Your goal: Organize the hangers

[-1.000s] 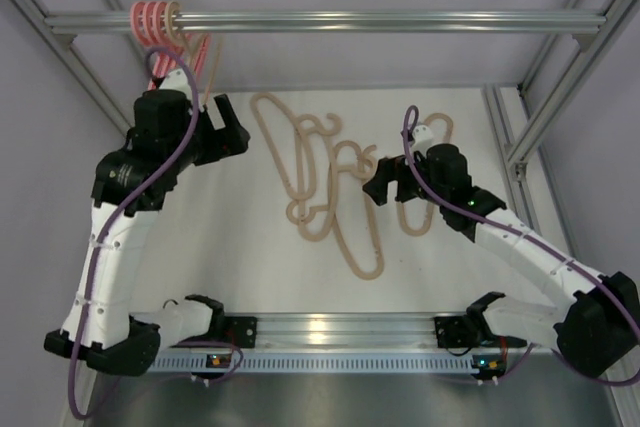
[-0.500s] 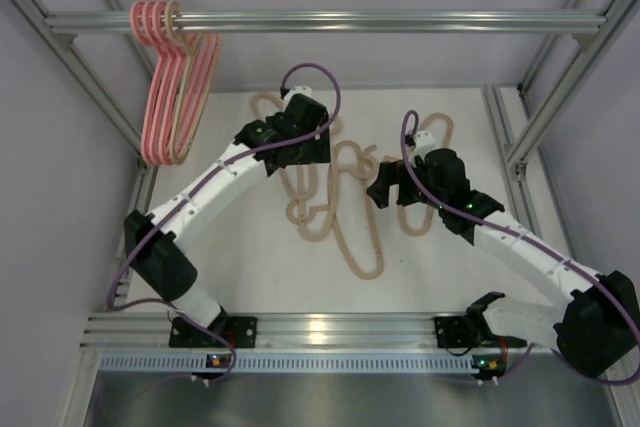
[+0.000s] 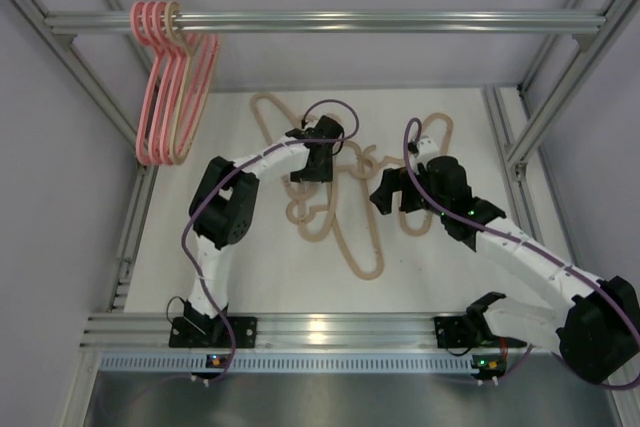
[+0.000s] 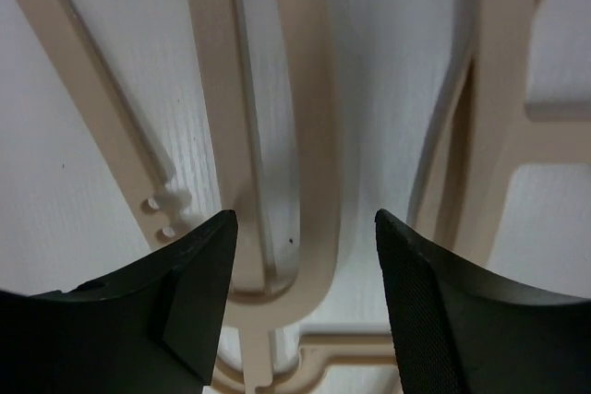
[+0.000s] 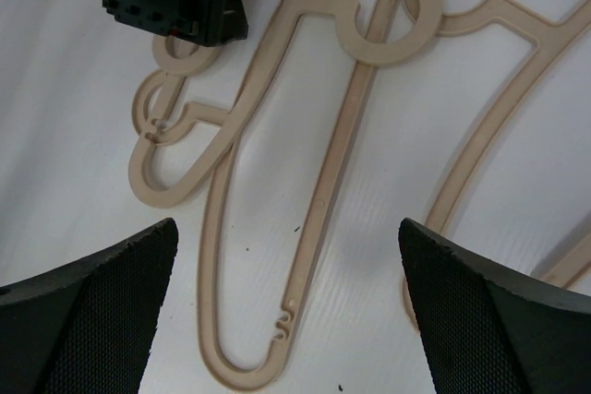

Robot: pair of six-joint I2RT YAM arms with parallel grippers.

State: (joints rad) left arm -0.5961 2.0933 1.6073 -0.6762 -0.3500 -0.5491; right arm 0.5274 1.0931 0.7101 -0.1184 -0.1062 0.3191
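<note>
A white table (image 3: pixel 270 277) fills the middle of the scene, matte with a few dark specks. Above its far side a silver bar (image 3: pixel 400 21) runs level from left to right. Slanted silver struts meet the bar's ends, one on the left (image 3: pixel 60 47) and one on the right (image 3: pixel 570 57). A silver rail (image 3: pixel 340 327) lines the table's near edge, and a white slotted strip (image 3: pixel 340 360) lies just nearer. Pale lilac walls (image 3: pixel 40 247) close in the sides.

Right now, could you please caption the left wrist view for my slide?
Left tool open astride the loop of a beige hanger lying on the white table.
</note>
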